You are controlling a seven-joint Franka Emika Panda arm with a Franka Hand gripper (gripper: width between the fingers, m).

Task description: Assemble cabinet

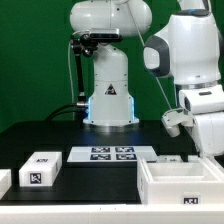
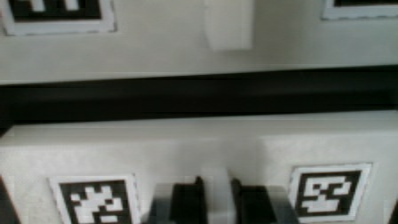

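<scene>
The cabinet (image 1: 160, 188), a large white open-topped box, stands at the front on the exterior view's right. My gripper (image 1: 207, 140) is down behind its far right wall, and its fingertips are hidden there. In the wrist view a separate white panel (image 2: 196, 155) fills the lower half, with one square tag (image 2: 93, 200) on one side of the fingers and another (image 2: 329, 195) on the other. My gripper (image 2: 214, 203) has its two dark fingers (image 2: 185, 203) close together with a thin white strip of a small piece between them.
The marker board (image 1: 112, 153) lies mid-table before the robot base (image 1: 108, 95). A white tagged panel (image 1: 42, 168) lies on the exterior view's left, another at the far left edge (image 1: 3, 181). A small white piece (image 1: 170, 158) lies behind the cabinet.
</scene>
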